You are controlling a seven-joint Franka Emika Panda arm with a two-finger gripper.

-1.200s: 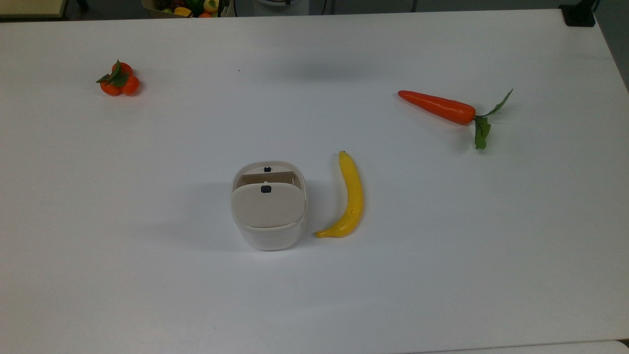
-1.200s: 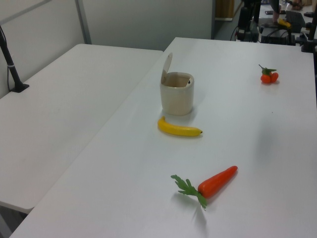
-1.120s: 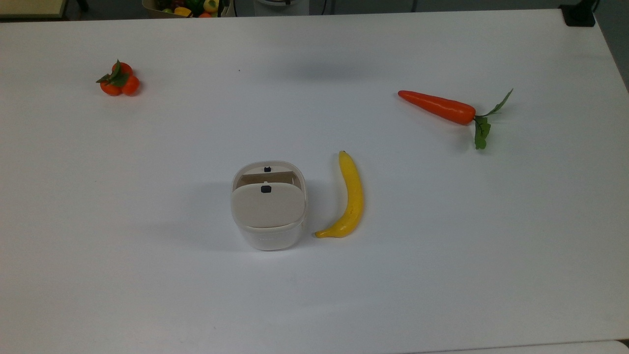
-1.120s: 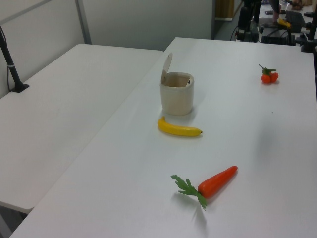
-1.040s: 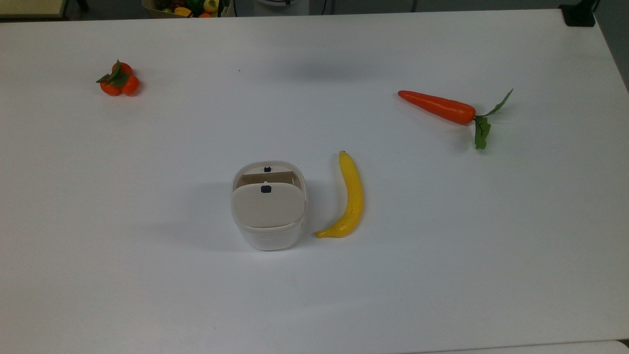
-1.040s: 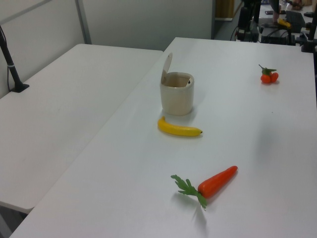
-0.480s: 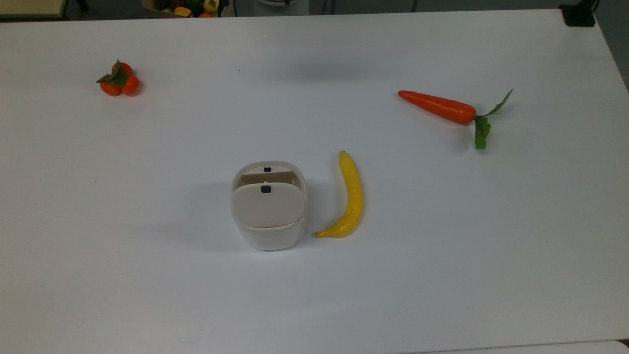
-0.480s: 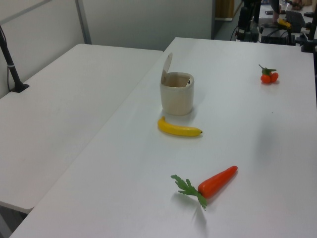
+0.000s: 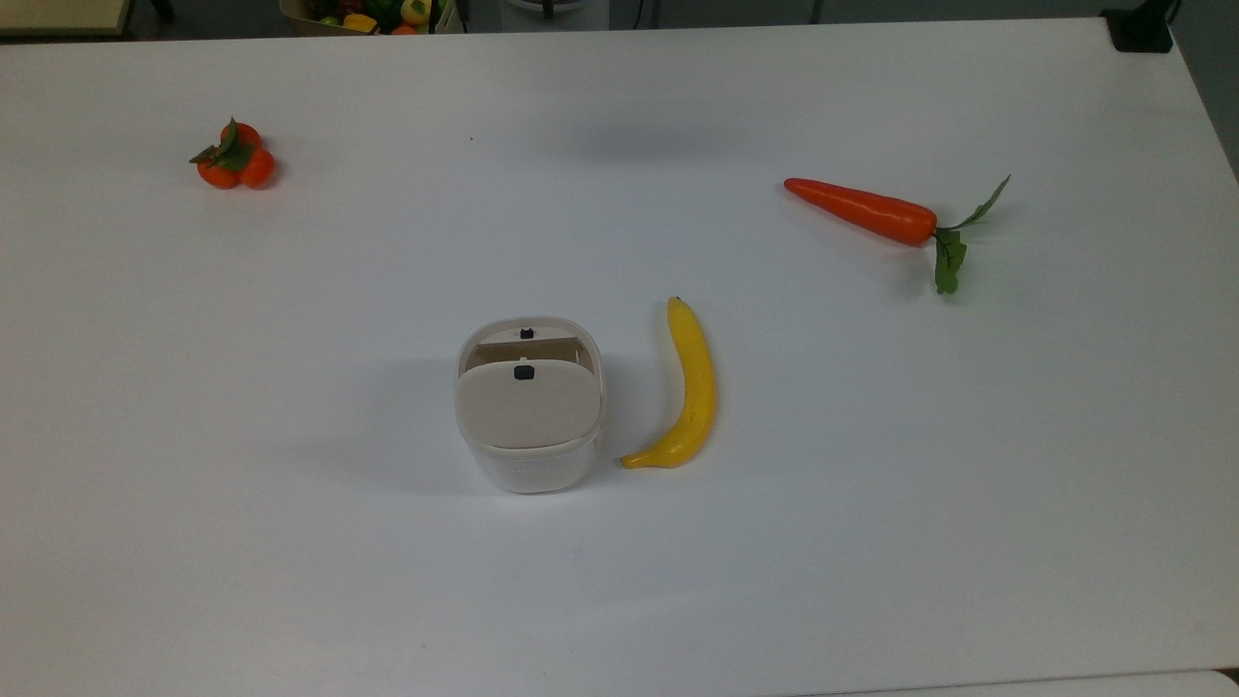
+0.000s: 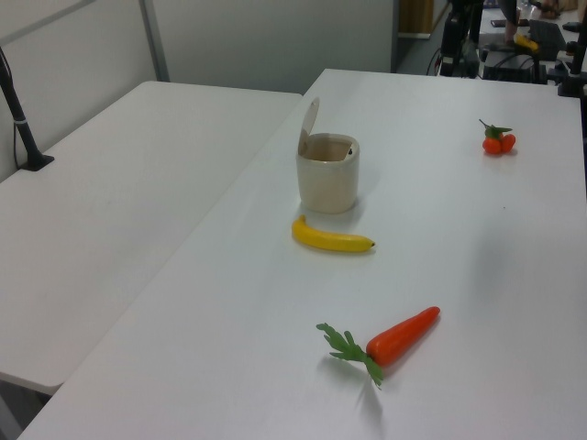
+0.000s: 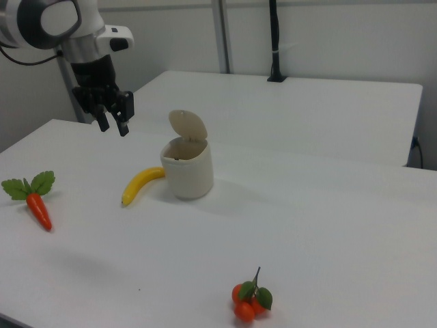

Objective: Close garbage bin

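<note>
Above the table (image 11: 328, 225) — gripper (image 11: 113, 124) fingers parted, garbage bin (image 11: 187, 167) lid up.

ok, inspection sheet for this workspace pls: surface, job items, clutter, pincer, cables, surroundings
Surface: white table, bare apart from the items below.
Job's things: garbage bin upright near mid-table; lid hinged up, bin mouth open.
Clutter: banana beside the bin, apart from it; carrot and orange cluster farther off.
Pincer: pincer open, holding nothing, hanging above the table on the right view's left, clear of the bin.
Cables: dark cable running off the arm.
Surroundings: second white table alongside; black post on it; crate of toy produce past the far edge.
</note>
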